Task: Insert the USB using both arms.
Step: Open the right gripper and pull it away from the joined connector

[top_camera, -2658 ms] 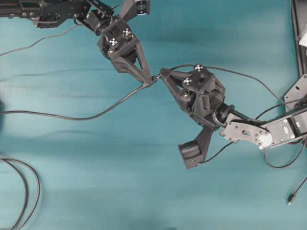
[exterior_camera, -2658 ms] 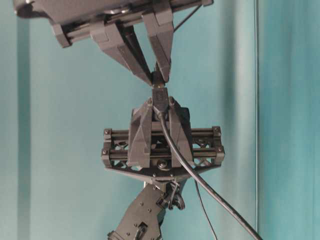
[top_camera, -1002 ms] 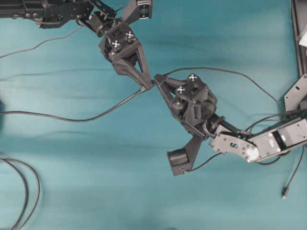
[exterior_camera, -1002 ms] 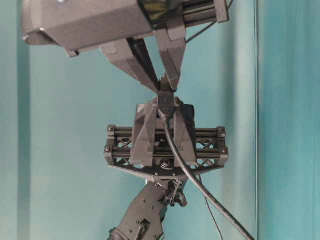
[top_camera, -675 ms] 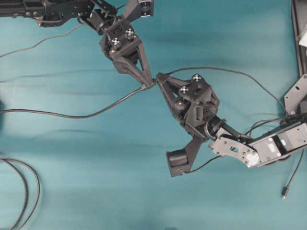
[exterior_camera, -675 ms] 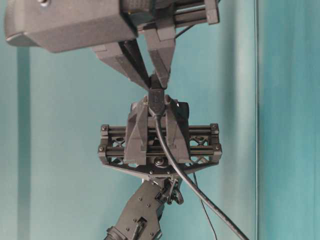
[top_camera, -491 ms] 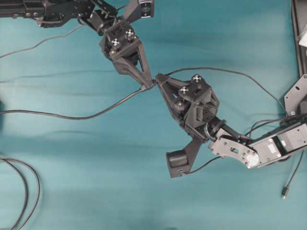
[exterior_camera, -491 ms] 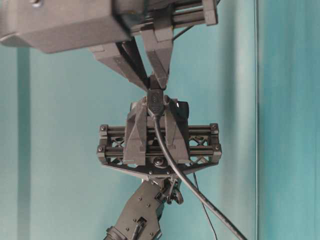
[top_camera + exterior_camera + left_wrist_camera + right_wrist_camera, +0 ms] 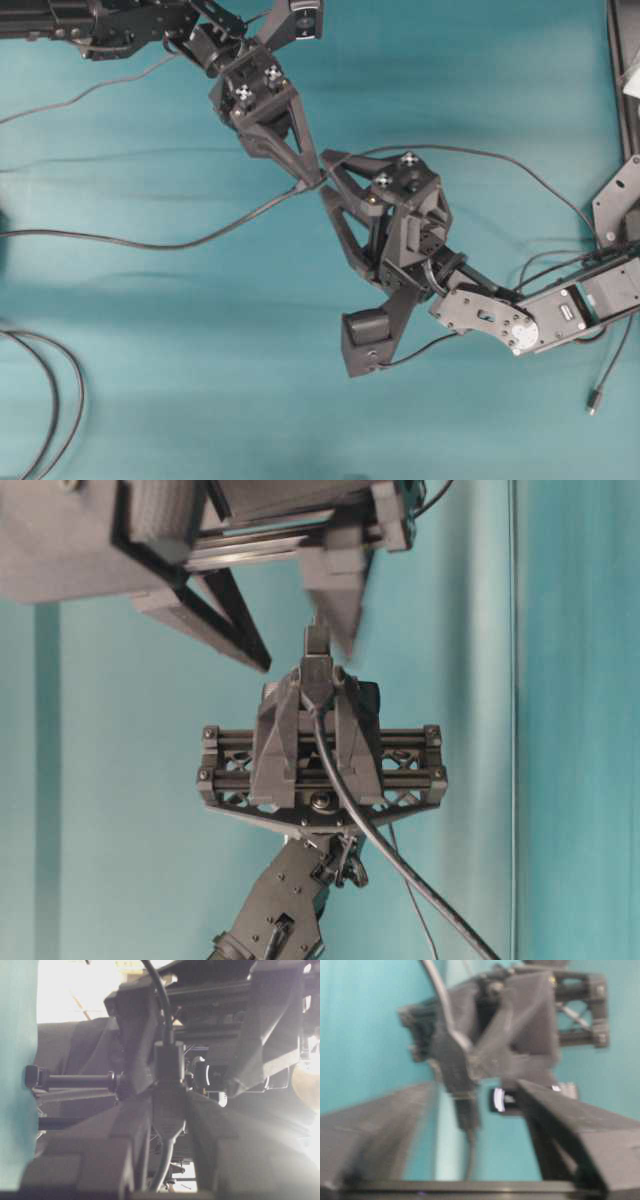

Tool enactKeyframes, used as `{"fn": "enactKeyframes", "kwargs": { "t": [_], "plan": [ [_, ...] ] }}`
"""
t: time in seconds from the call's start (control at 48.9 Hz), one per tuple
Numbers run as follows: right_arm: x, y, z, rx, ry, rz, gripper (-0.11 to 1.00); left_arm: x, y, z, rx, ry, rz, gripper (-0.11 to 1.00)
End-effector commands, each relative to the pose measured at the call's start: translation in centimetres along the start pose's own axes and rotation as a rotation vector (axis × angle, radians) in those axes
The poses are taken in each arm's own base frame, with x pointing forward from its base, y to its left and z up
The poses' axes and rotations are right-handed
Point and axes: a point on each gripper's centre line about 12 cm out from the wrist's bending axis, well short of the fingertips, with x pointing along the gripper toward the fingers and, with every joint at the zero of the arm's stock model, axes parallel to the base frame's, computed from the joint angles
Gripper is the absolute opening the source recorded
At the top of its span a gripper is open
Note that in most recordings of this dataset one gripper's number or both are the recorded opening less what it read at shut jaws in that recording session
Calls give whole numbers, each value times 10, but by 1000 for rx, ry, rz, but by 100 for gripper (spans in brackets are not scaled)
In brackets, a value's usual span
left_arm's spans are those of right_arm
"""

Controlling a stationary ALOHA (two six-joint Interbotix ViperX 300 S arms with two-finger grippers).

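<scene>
My left gripper (image 9: 312,182) comes in from the top left and is shut on the dark rounded socket (image 9: 169,1107) of the thicker cable (image 9: 150,243). The USB's dark collar (image 9: 169,1060) sits straight against the socket; its metal plug is hidden. The USB's thin cable (image 9: 480,152) arcs away to the right. My right gripper (image 9: 323,174) is open, one finger on each side of the joined connectors, touching neither. In the right wrist view the connectors (image 9: 462,1095) hang between my spread fingers (image 9: 375,1130). The table-level view shows the left gripper (image 9: 318,675) still clamped.
A doubled looped black cable (image 9: 50,400) lies at the lower left. A loose cable end (image 9: 593,403) lies at the lower right beside the right arm's base (image 9: 600,290). A dark frame (image 9: 615,60) runs along the right edge. Teal cloth (image 9: 200,380) covers the table.
My right gripper was shut on the USB collar, tip to tip with the left gripper. It has now opened and let go. The connectors stay together in the left gripper.
</scene>
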Motion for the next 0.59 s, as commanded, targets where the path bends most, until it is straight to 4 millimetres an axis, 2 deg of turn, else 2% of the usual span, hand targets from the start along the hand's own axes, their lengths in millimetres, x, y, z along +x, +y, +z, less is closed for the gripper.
{"fn": "enactKeyframes", "kwargs": {
  "t": [0.0,0.204,0.409,0.573],
  "plan": [
    [-5,-17,4,39,-9,-31,79,0,-18,1,36,-2,-13,22],
    [-15,-18,6,48,7,-55,79,0,-18,1,35,0,-17,22],
    [-50,-8,12,132,38,35,79,-3,-15,1,33,-1,1,22],
    [-71,-24,9,236,124,-10,79,-7,-5,5,59,-12,117,22]
  ]
}}
